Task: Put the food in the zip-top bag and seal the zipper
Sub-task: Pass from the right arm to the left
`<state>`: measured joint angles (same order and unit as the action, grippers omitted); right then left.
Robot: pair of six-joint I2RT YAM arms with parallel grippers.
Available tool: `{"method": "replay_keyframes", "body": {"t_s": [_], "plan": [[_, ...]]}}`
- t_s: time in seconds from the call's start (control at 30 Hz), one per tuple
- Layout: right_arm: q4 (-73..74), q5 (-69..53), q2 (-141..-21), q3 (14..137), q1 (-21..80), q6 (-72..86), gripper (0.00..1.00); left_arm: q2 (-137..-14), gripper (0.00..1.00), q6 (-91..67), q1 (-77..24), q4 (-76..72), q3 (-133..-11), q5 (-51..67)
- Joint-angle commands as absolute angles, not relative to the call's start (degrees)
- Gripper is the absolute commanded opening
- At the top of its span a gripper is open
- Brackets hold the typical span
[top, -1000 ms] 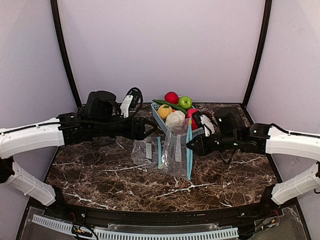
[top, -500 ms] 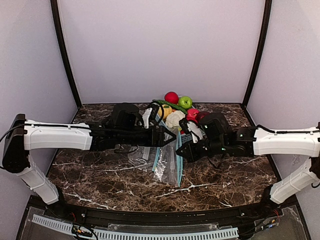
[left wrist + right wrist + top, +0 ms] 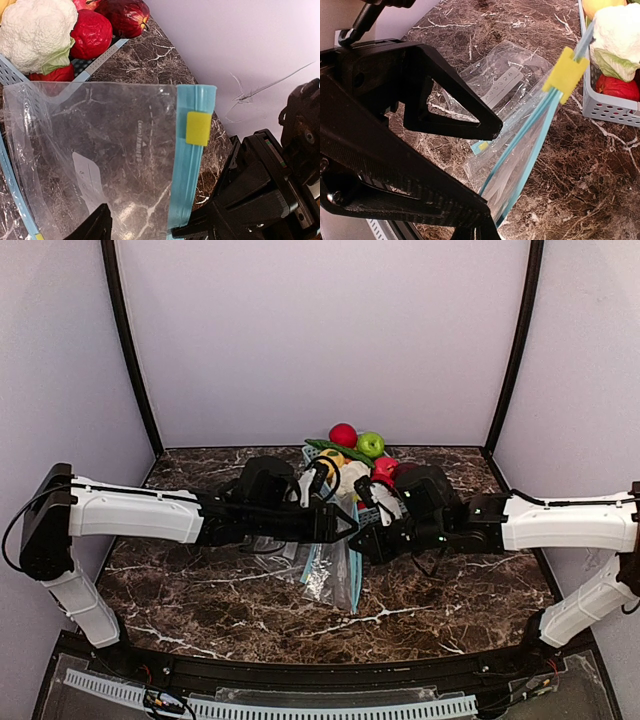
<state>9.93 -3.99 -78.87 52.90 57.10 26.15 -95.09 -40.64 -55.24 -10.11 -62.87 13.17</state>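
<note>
Food (image 3: 343,435) sits in the basket (image 3: 610,107), just beyond my right end effector (image 3: 362,542), which pinches the bag (image 3: 110,150); my left end effector (image 3: 348,528) is spread apart.

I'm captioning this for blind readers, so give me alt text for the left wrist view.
A clear bag with a blue zipper and yellow slider fills the view over a marble table. Top left, a basket holds cauliflower and red fruit.
</note>
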Motion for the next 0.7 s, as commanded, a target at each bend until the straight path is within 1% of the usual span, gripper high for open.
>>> {"method": "replay_keyframes", "body": {"t_s": [0.0, 0.17, 0.23, 0.4, 0.67], "plan": [[8.5, -3.0, -79.2, 54.2, 57.8, 25.6, 0.0, -95.2, 0.64, -39.8, -55.6, -8.3, -65.2, 12.4], [8.6, -2.9, -79.5, 54.4, 58.0, 25.3, 0.0, -95.6, 0.6, -39.2, -55.6, -6.6, -65.8, 11.5], [8.8, -2.7, -79.9, 54.6, 58.1, 25.2, 0.0, -95.9, 0.57, -38.8, -55.5, -5.9, -66.3, 11.1], [9.2, -2.1, -80.3, 54.8, 58.3, 25.1, 0.0, -96.3, 0.44, -38.2, -55.7, -4.3, -67.2, 10.4], [9.7, -1.9, -80.7, 55.3, 58.3, 24.7, 0.0, -96.8, 0.35, -37.9, -55.8, -3.5, -67.5, 10.0]]}}
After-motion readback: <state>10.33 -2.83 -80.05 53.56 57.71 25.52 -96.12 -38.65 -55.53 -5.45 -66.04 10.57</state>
